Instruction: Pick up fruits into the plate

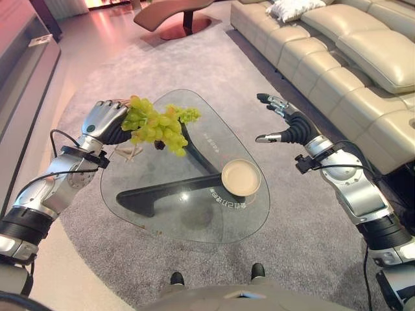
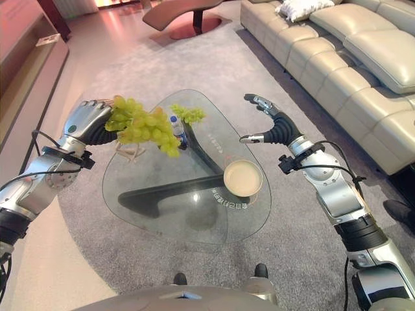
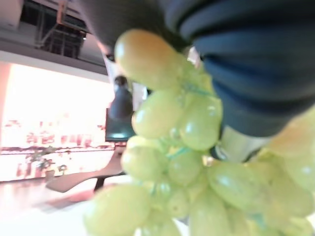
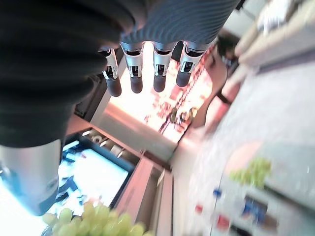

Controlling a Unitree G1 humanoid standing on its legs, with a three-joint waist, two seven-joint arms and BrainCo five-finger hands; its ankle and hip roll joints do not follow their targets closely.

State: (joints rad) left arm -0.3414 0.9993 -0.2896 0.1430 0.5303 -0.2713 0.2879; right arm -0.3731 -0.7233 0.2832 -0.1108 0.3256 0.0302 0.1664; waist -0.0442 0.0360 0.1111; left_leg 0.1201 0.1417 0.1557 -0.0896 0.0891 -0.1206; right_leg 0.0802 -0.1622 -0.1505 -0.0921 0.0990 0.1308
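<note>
From the head views, the left hand (image 1: 104, 120) holds a bunch of grapes (image 1: 154, 126) above the glass desk (image 1: 162, 214); it is meant for the plate (image 1: 241, 177). In its wrist view, fingers curl around grapes. The right hand (image 2: 269, 123) hovers open, empty.

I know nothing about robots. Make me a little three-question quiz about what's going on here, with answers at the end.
1. True or false: the left robot hand holds a bunch of green grapes.
2. Where is the plate? A) on the sofa B) on the glass table C) on the carpet
3. Fill in: the right robot hand is ____ and holds nothing.

Key: 1 true; 2 B; 3 open. A second, smaller bunch lies on the table's far side, and the plate has no fruit on it yet.
</note>
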